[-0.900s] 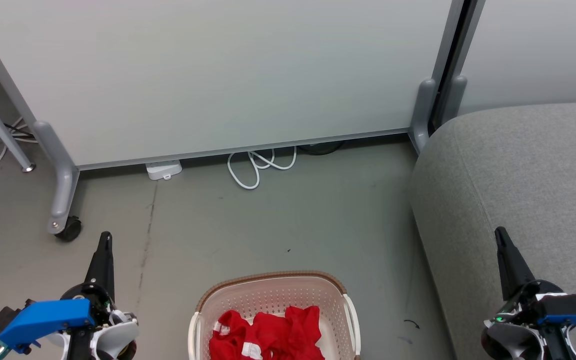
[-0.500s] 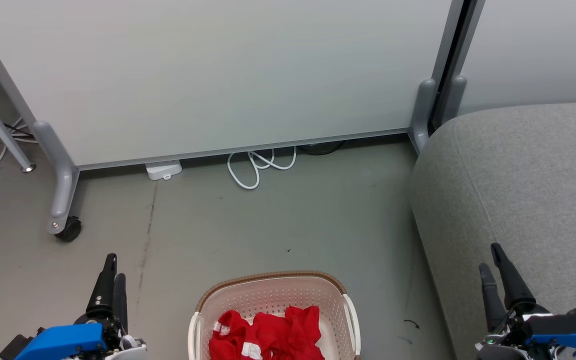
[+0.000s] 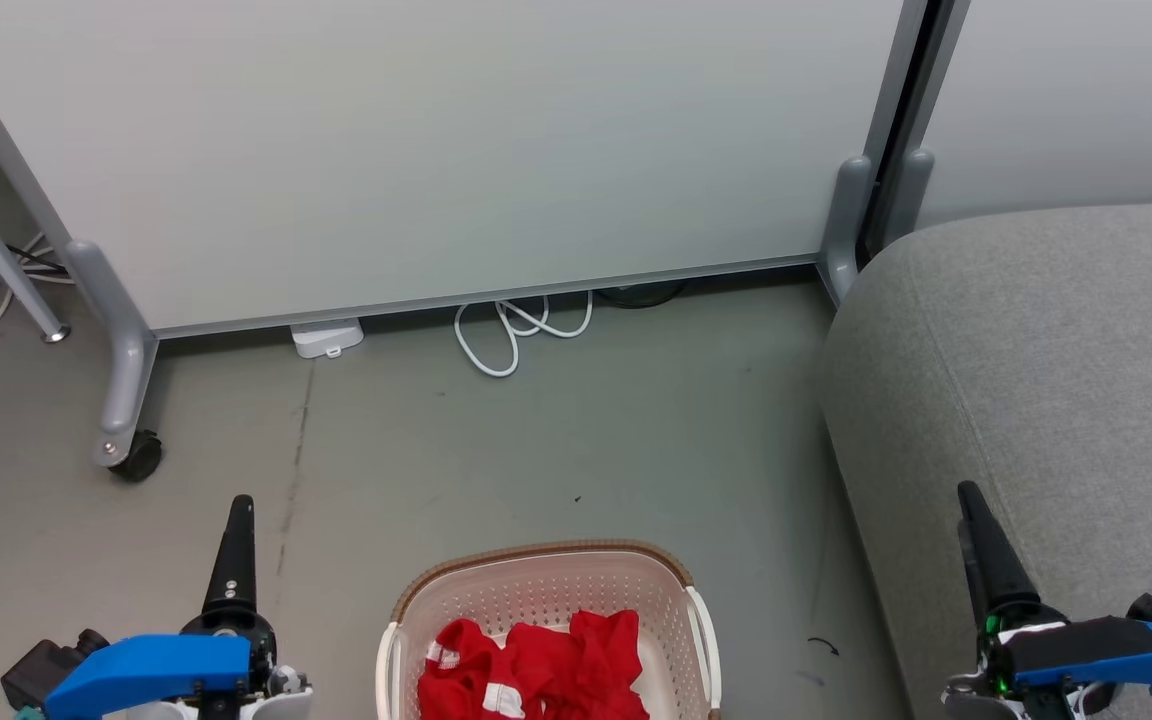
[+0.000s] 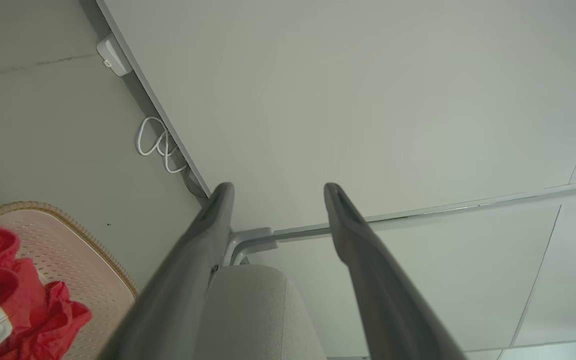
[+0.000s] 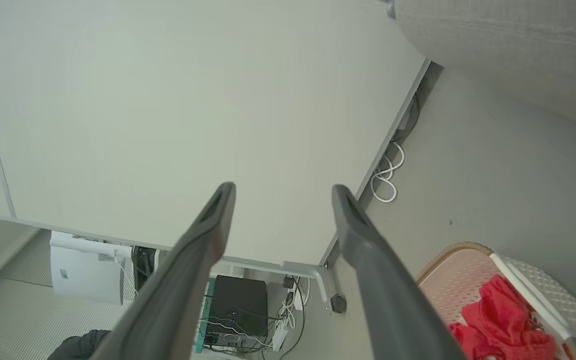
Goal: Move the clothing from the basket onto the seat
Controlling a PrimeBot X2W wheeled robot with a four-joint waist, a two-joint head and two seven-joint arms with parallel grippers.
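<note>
The clothing (image 3: 534, 672) lies crumpled in the basket (image 3: 546, 552), bright red with small white patches, heaped against the near side and low inside the perforated walls. The basket stands on the floor (image 3: 556, 440) at the bottom middle of the head view, cut off by the lower edge. Its brown rim curves across the far side, and a white handle (image 3: 706, 630) shows on its right. The seat (image 3: 1056, 350) is to the robot's right, light grey with a rounded corner, and a strip of bare floor lies between it and the basket.

The left gripper (image 3: 239, 505) hangs over the floor to the left of the basket, well apart from it, seen edge-on with its tip pointing up the view. In the left wrist view its fingers (image 4: 208, 225) stand spread wide, with the pale wall between them; the basket and clothing sit at the lower left there. The right gripper (image 3: 966, 492) is in front of the seat's near side, also edge-on. In the right wrist view its fingers (image 5: 363, 235) are spread just as wide, pinching nothing, with the basket and clothing at the lower right.

Beyond the basket a pale panel (image 3: 436, 150) rises from the floor on grey legs, one with a castor (image 3: 136, 458). A looped white cable (image 3: 511, 335) and a small white box (image 3: 328, 338) lie at its foot
</note>
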